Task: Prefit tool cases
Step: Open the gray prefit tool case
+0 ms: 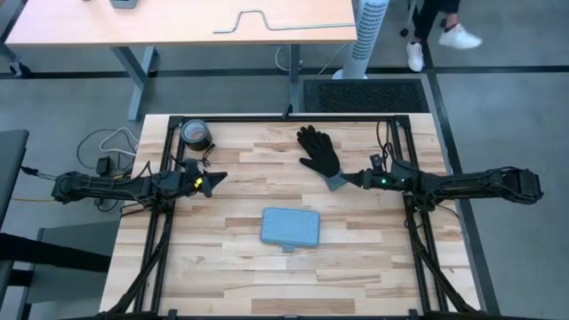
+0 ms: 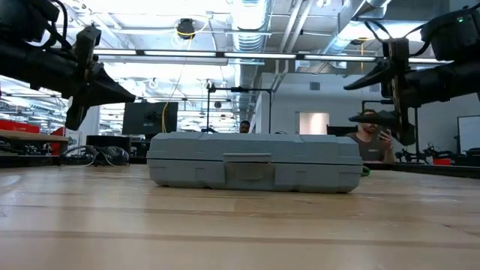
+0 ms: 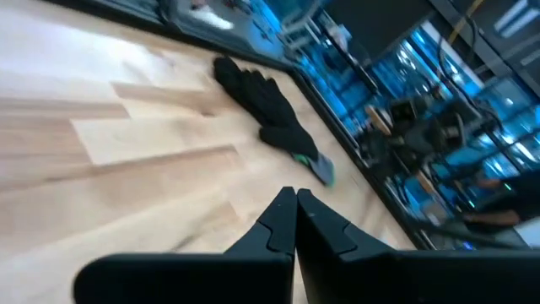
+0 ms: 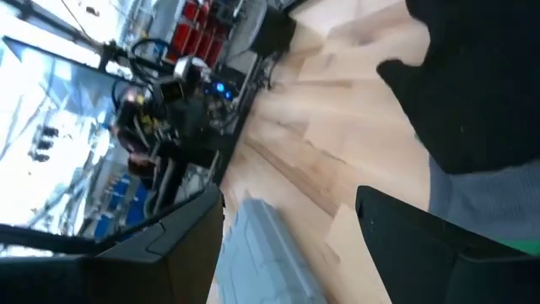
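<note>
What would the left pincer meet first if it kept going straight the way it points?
Probably the black glove. The left pincer, fingers shut, points across the table toward the glove's grey cuff and the right pincer just behind it. Nothing lies between; height is unclear, so it might pass above.

The black glove (image 4: 481, 93) is cut off at the edge, seemingly blurred.

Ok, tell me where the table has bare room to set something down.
Bare wood: the whole strip between the case and the near edge, the patches on both sides of the case, and the middle of the far edge between the tape roll and the glove. Crowded: around the left tool by the tape roll, and the right tool at the glove's cuff.
</note>
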You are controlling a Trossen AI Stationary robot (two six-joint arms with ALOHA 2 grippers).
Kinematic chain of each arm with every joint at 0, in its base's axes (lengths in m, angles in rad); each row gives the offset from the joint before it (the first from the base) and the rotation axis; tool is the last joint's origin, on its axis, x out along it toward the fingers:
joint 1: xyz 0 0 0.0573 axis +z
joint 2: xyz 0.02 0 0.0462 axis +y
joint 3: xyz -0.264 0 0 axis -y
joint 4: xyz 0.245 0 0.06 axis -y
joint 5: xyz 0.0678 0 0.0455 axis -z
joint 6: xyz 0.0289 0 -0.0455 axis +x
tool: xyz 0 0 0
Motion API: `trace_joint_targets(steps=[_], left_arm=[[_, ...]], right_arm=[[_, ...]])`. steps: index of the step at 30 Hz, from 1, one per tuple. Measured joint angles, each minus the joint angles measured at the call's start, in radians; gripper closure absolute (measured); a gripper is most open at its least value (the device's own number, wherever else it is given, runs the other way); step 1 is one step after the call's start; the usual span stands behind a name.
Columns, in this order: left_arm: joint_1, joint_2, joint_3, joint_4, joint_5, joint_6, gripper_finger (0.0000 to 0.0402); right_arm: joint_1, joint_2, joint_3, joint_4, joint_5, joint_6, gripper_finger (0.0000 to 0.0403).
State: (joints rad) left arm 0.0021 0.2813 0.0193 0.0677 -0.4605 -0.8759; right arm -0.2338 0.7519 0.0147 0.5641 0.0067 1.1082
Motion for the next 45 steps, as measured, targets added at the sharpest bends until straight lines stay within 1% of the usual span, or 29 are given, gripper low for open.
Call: trace_joint_targets(steps=[3,7,11,13,15,17,21,22,23,26,29,34,37,40,45], left_arm=[[0.000,0.000,0.000,-0.001,0.042,0.012,0.0402],[0.000,0.000,0.000,0.003,0.075,0.016,0.0401],[0.000,0.000,0.000,0.023,0.098,0.040,0.0402],[0.000,0.000,0.000,0.059,0.106,0.063,0.0402],[0.000,0.000,0.000,0.097,0.115,0.090,0.0402],[0.000,0.000,0.005,0.118,0.117,0.122,0.0402],[0.000,0.000,0.042,0.115,0.118,0.196,0.0402],[0.000,0.000,0.052,0.114,0.118,0.214,0.0402],[0.000,0.000,0.063,0.112,0.118,0.227,0.0402],[0.000,0.000,0.091,0.100,0.118,0.271,0.0402],[0.000,0.000,0.122,0.096,0.127,0.303,0.0401],[0.000,0.028,0.226,-0.037,0.177,0.318,0.0401],[0.000,0.078,0.310,-0.120,0.216,0.353,0.0401],[0.000,0.155,0.413,-0.189,0.242,0.406,0.0402],[0.000,0.306,0.595,-0.291,0.301,0.498,0.0402]], right_arm=[[-0.006,0.000,0.000,0.002,-0.004,0.022,0.0128],[-0.003,0.000,0.000,0.048,-0.050,0.036,0.0128],[-0.004,0.000,0.000,0.147,-0.089,0.021,0.0129],[-0.004,0.000,0.001,0.215,-0.088,0.021,0.0141],[-0.004,-0.001,0.017,0.233,-0.088,0.013,0.0170],[-0.004,-0.001,0.039,0.219,-0.089,-0.010,0.0220],[-0.004,0.000,0.095,0.181,-0.092,-0.099,0.0360],[-0.004,0.000,0.112,0.162,-0.095,-0.128,0.0381],[-0.004,0.000,0.131,0.135,-0.097,-0.142,0.0388],[-0.005,0.000,0.202,0.019,-0.122,-0.179,0.0396],[-0.005,0.001,0.304,-0.162,-0.156,-0.235,0.0398],[-0.004,0.004,0.507,-0.468,-0.194,-0.360,0.0400],[-0.004,0.006,0.611,-0.607,-0.196,-0.422,0.0401],[-0.004,0.006,0.690,-0.708,-0.196,-0.461,0.0401],[0.010,0.007,0.761,-0.812,-0.207,-0.481,0.0402]])
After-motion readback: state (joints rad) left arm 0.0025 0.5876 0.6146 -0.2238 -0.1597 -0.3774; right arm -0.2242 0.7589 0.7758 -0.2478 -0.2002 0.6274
